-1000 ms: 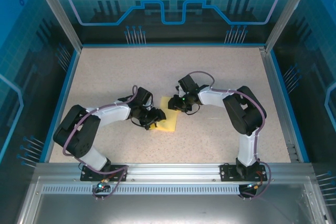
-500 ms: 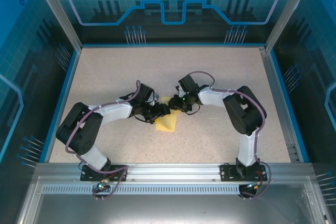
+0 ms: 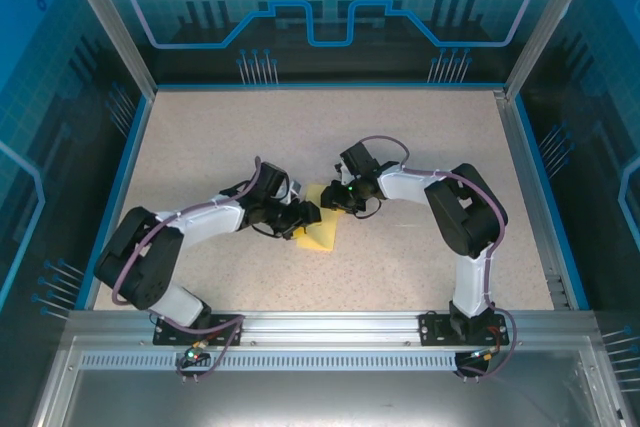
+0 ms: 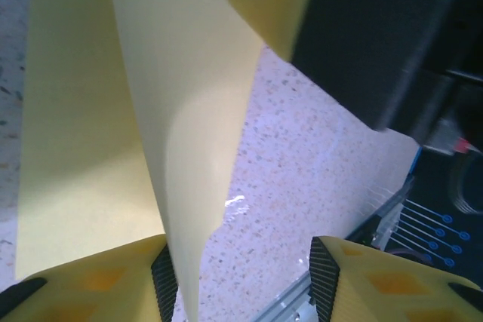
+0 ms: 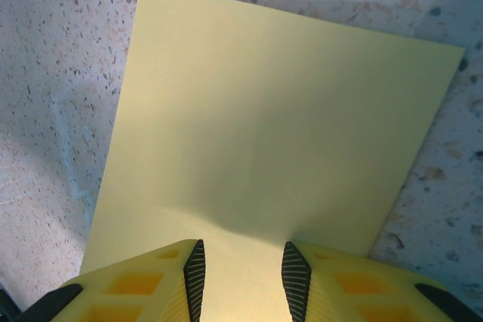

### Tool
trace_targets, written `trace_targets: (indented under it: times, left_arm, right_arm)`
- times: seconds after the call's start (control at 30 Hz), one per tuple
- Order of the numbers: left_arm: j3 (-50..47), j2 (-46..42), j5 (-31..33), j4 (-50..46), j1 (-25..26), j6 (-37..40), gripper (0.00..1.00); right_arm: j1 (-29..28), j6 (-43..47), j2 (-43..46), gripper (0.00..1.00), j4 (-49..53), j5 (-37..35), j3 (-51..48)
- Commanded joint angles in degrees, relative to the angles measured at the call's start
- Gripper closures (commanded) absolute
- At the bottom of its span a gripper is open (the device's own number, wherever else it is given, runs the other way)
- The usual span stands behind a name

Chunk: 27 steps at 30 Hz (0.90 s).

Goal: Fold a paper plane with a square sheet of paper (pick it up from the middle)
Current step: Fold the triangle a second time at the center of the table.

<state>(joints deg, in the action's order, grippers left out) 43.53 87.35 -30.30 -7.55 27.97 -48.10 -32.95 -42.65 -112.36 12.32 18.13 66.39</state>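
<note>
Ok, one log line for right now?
paper: flap lifted | left gripper: open, beside flap | right gripper: open, over flat part

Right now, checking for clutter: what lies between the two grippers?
Top view: the square sheet of paper lies between the left gripper and right gripper.

Table (image 3: pixel 430 147) open all round (left tool (image 3: pixel 305 215), right tool (image 3: pixel 333 199) crowd sheet (image 3: pixel 322 237)).
</note>
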Motion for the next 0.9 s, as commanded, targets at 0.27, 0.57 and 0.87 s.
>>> trace_targets:
  times: [0.27,0.57,0.87]
  left_arm:
    - [2.3,4.5,-2.9,5.0,0.0,0.3,0.60]
    - [2.5,7.5,-1.8,6.9,0.0,0.6,0.77]
    - [2.1,7.4,-0.2,5.4,0.0,1.1,0.90]
  right_arm:
    - [0.3,0.2,-3.4,0.64,3.0,0.0,0.2]
    - [1.5,2.4,3.4,0.67,1.4,4.6,0.6]
    - [1.1,7.5,13.4,0.73,-1.3,8.8,-9.2]
